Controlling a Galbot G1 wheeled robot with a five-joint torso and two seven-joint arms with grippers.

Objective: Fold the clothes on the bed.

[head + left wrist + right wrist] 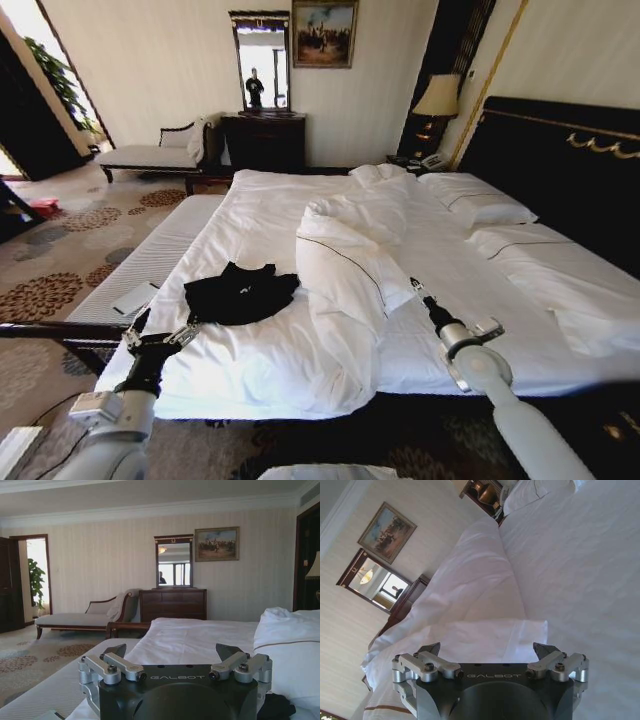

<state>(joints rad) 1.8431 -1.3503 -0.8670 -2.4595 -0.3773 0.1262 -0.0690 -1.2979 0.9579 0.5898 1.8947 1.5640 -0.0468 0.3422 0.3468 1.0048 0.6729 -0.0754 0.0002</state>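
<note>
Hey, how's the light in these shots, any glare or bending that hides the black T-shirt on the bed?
Head view: daylight washes out the doorway at far left, and walls bow toward the edges; the T-shirt is so dark that its folds barely show against the white bed. Left wrist view: dimmer, with a bright doorway. Right wrist view: the sheet looks washed out pale.

Our left tool [160, 335] sits at the bed's [250, 375] near edge, with the T-shirt [240, 293] on the sheet just ahead of it and slightly right. Our right tool [413, 287] hangs over the bed farther right, the rolled duvet [345, 262] just beside it on its left, between both tools. Pillows [475, 203] lie well beyond.
</note>
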